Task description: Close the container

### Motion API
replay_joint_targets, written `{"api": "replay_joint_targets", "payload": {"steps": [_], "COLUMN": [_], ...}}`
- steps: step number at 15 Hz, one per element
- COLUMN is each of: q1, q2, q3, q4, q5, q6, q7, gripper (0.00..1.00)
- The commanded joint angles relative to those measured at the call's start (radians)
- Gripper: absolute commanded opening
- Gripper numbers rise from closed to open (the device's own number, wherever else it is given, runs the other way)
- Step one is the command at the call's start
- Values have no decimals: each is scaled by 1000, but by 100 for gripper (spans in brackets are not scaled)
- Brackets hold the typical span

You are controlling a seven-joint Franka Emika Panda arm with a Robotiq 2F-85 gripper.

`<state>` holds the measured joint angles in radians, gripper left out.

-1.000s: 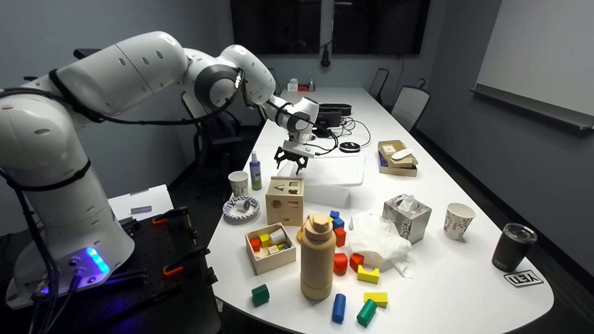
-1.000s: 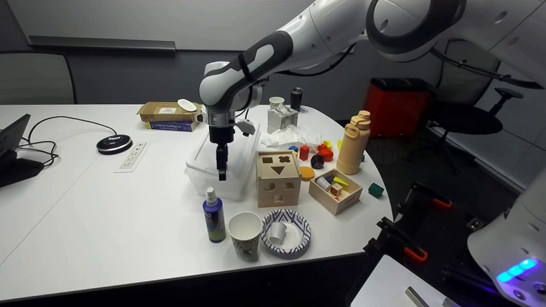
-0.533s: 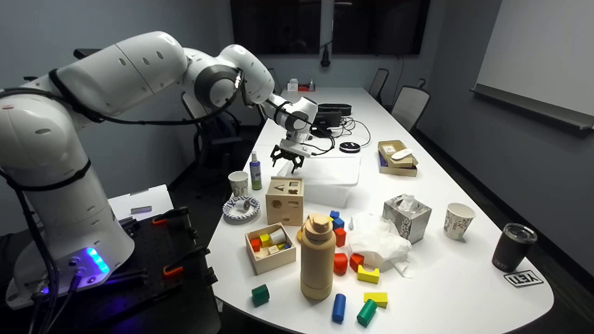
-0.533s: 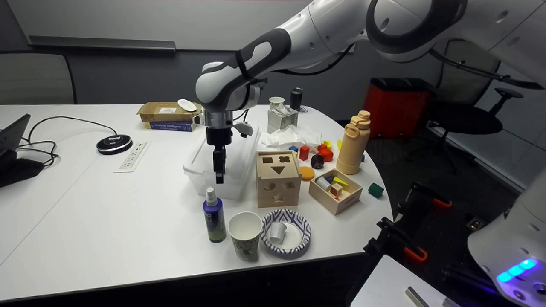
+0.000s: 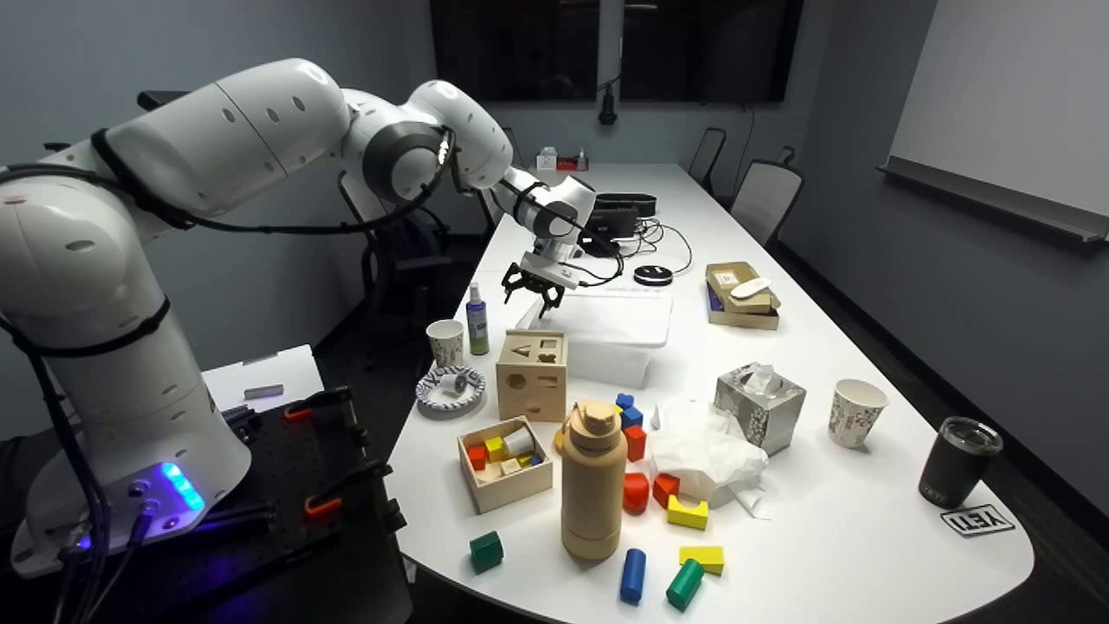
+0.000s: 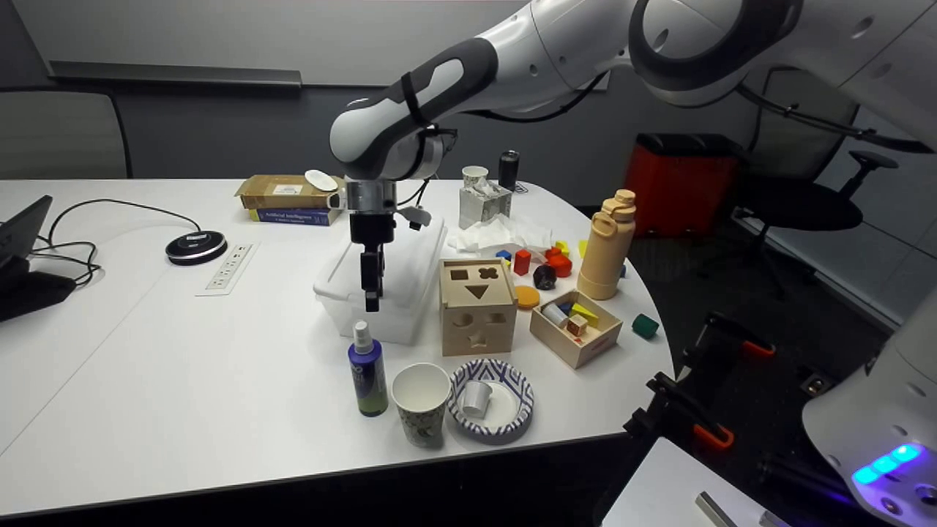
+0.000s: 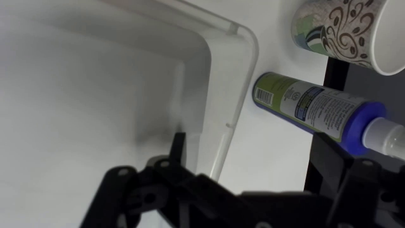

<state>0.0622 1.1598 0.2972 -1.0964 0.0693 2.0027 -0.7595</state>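
Smooth white jointed robot arm extended, black two-fingered gripper pointing down
Rounded white base with a glowing blue strip low down; above it the arm arches over, then slopes outward and down, dark grey bands ringing it in places; silver cylindrical wrist collar close to vertical in an exterior view, gripper hung beneath it; slim black fingers well apart in the wrist view, edge-on in an exterior view, overlapping almost as a single bar
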Motion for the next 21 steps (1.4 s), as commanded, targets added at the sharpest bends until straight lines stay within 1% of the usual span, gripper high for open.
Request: {"api": "replay_joint_targets", "payload": {"steps": [1,7,8,12,16,21], "q1": [-1,5,-2,0,10,15], "q2": [-2,-8,-12,-8,-8,-3], "q3": [3,-3,6,1,-12,-22], "q4": [41,67,59,59,56,59], "q5": [27,28,16,12,-3,-8], "q6": [-56,-63,-56,-56,-29,-33], "q7": [-1,4,7,11,19,24], "gripper": [100,100,100,100,100,100]}}
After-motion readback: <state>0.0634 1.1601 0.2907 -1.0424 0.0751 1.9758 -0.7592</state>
